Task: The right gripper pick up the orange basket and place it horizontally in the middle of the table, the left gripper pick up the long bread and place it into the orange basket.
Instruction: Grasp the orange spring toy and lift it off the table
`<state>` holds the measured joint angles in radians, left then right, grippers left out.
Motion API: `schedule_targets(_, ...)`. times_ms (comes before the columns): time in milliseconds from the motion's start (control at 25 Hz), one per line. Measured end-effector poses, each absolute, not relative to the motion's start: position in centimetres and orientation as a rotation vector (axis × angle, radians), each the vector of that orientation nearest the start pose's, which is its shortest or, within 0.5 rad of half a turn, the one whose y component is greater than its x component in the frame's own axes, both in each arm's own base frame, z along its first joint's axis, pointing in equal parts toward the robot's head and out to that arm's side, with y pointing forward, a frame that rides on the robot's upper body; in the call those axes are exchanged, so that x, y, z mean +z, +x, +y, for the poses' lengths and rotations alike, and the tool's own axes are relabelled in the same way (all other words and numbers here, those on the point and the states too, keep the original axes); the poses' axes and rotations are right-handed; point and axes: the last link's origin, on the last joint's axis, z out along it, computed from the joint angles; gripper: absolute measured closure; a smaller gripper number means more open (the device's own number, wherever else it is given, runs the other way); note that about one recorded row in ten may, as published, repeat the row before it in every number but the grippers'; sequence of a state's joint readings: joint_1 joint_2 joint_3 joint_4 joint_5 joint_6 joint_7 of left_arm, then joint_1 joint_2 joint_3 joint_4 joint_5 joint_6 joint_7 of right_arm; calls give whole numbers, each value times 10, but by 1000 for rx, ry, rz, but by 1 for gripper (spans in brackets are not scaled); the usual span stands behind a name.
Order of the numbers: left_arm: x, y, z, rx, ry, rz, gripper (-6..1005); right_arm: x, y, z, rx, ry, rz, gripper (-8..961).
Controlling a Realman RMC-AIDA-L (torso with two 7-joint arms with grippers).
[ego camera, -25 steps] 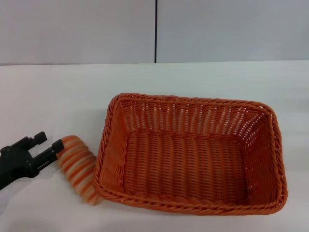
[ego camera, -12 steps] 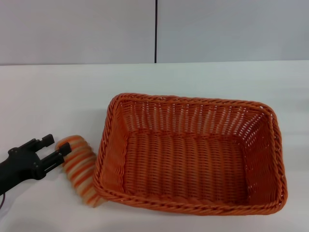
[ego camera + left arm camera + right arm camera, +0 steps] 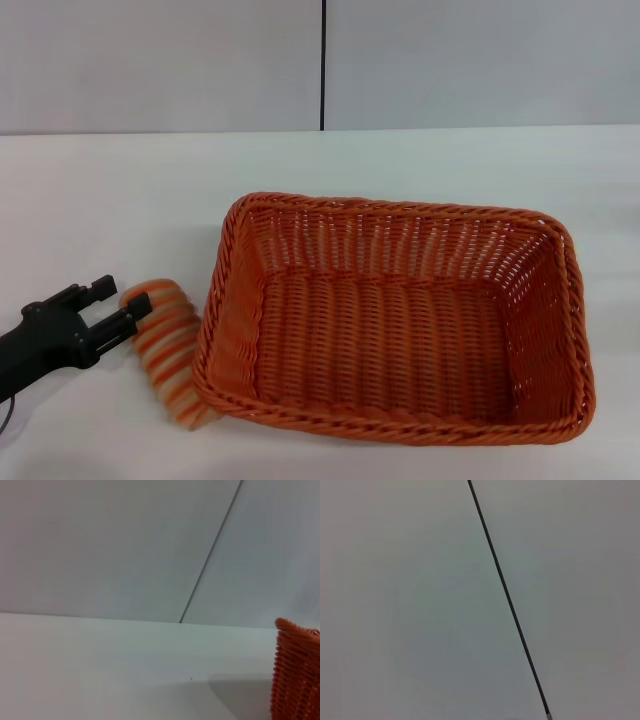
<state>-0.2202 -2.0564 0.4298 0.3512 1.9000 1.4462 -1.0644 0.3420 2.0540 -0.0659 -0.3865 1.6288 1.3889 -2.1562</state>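
In the head view the orange basket fills the middle and right of the frame, lying lengthwise across the table with its open top up and nothing inside it. The long bread lies on the tabletop at lower left, just outside the basket's left wall, its lower end touching or nearly touching the braided rim. The left gripper reaches in from the lower left edge of the frame; its 2 fingers are spread apart, the nearer fingertip against the upper end of the bread, the other beside that end with a gap between them, so the loaf is not clenched. That basket wall stands directly between the bread and the basket's inside.

The left wrist view shows only a corner of the basket at lower right, the white table and the wall. A dark seam in the wall crosses the right wrist view; the right gripper appears in no view.
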Motion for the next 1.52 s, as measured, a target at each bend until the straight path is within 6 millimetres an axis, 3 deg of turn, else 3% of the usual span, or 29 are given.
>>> schedule_targets(280, -7, -378, 228, -762, -2197, -978, 333, 98, 384, 290, 972, -1510, 732, 577)
schedule_targets(520, -8, -377, 227, -763, -2211, -979, 179, 98, 384, 289, 973, -1508, 737, 577)
schedule_targets(1520, -17, -374, 228, -737, -2258, -979, 207, 97, 382, 291, 985, -1508, 738, 576)
